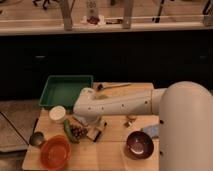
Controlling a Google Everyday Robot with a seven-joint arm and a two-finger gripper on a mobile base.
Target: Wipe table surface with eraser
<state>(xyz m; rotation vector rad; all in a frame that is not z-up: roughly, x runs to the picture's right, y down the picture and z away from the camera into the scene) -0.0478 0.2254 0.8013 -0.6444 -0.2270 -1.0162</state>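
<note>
The table surface (112, 156) is a pale wooden top crowded with dishes. My white arm reaches across it from the right, with its elbow near the green tray. The gripper (98, 126) points down at the left-middle of the table. Right under it lies a small dark block with a lighter top, the eraser (98, 134). The gripper is at or on the eraser; the arm hides the contact.
A green tray (65, 91) stands at the back left. A white cup (57, 114), an orange bowl (54, 152) and a small metal bowl (36, 139) stand at the left. Dark food (75, 131) lies beside the eraser. A dark bowl (139, 144) and a blue pad (150, 131) are at the right. A spoon (113, 86) lies at the back.
</note>
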